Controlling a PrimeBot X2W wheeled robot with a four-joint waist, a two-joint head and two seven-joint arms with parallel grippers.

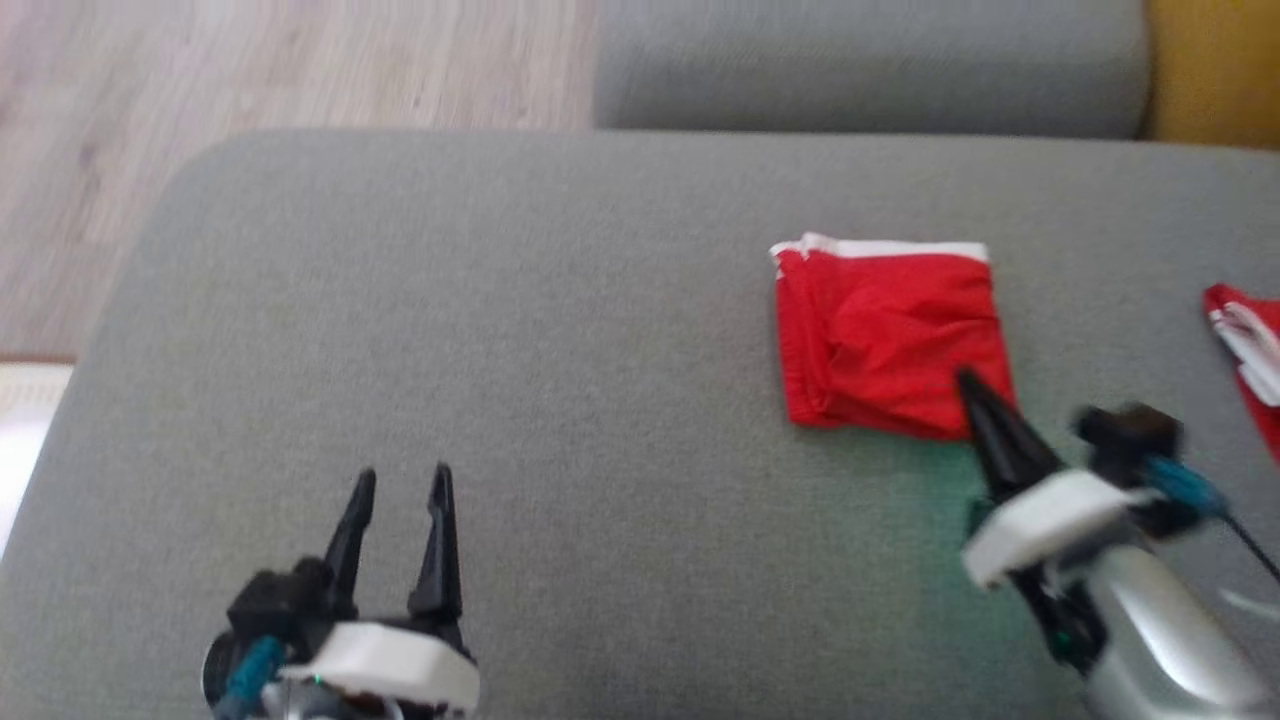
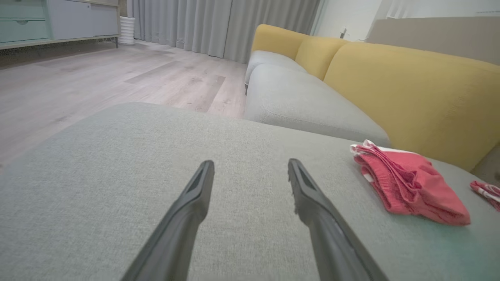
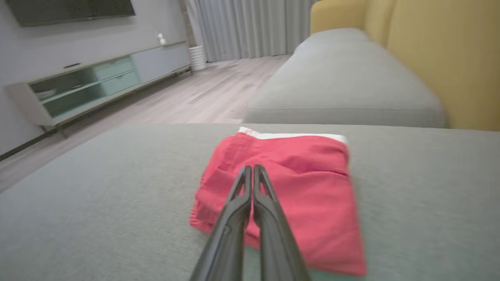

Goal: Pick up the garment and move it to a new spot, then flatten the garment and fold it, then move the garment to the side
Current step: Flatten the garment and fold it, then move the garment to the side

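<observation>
The red garment [image 1: 885, 340] lies as a compact folded square, its white waistband along the far edge, on the right half of the grey seat cushion [image 1: 500, 300]. The right end effector [image 1: 968, 385] has its two fingers pressed together with no cloth between them, tips over the garment's near right corner; whether they touch the fabric I cannot tell. The left end effector [image 1: 403, 480] stands wide apart and empty, above bare cushion and well apart from the garment. The main risk, as I judge it, lies in sliding the stack sideways with closed fingers: a push at one corner is likely to drag the top layer alone, so the fold skews or opens. If the fingers instead open and pinch there, they may catch only the upper layers, and the bundle would unfurl when lifted. A second piece of red-and-white cloth [image 1: 1250, 350] sits near the right edge of the head view, so a move that way could run the garment into it, tangle the two, or lead to the wrong piece being grasped. The cushion's soft surface may also grip the fabric and bunch it. By count: one folded garment, one further piece of cloth, two end effectors, and two grey seat cushions, the second [image 1: 870, 60] lying beyond the first.
</observation>
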